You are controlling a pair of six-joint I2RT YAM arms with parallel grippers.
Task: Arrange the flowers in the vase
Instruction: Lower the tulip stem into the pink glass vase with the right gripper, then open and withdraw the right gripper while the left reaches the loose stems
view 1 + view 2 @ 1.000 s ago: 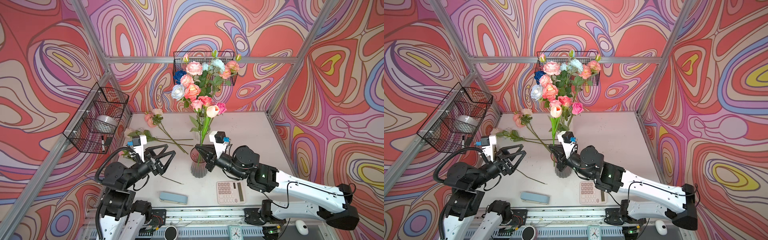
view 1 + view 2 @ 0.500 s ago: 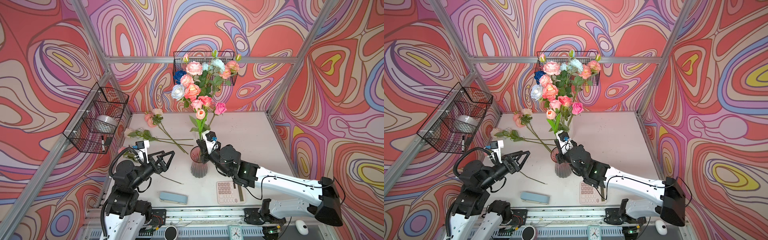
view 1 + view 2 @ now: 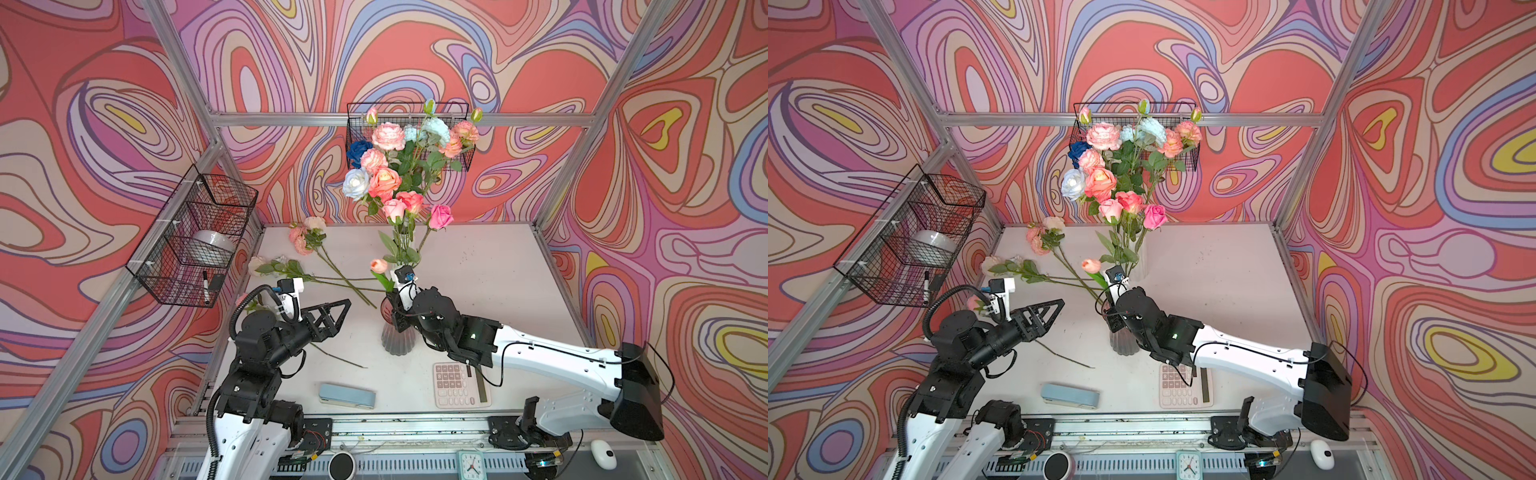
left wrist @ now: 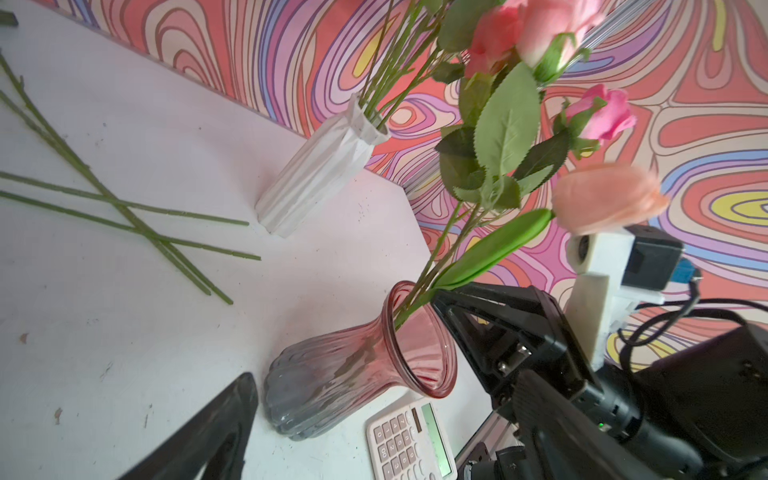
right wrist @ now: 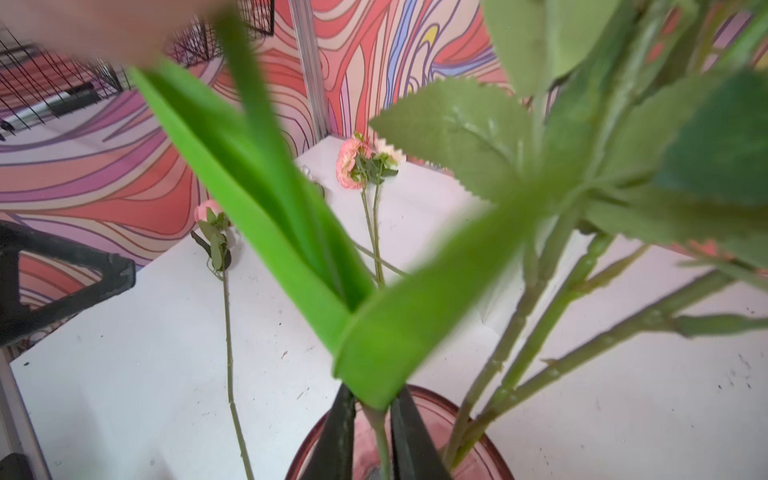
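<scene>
delivered: my right gripper (image 5: 374,432) sits at the mouth of the glass vase (image 3: 397,340). its jaws now stand a sliver apart on either side of the stem of the peach tulip (image 3: 378,265). a second ago they were pinching that stem and carrying the bud up by the lowest pink roses. the tulip has since come down. its stem runs into the vase beside the rose stems (image 5: 519,332) already there, and its bud leans out just above the rim toward my left arm. its long leaves fan across the right wrist view. from there the stem looks let go, though the gap is narrow and i judge the release only just begun.

my left gripper (image 3: 338,318) stays spread wide and empty, hovering near the vase and apart from it.

one more flower is in, by my reckoning, but the job is not finished. the loose flowers (image 3: 307,241) lie crossed on the table (image 3: 478,266) beyond my left arm. the tall bouquet stands in the white vase (image 4: 320,170) behind. backing out calls for care, since the leaning tulip's leaves lie right over my fingers and could drag it out.
</scene>
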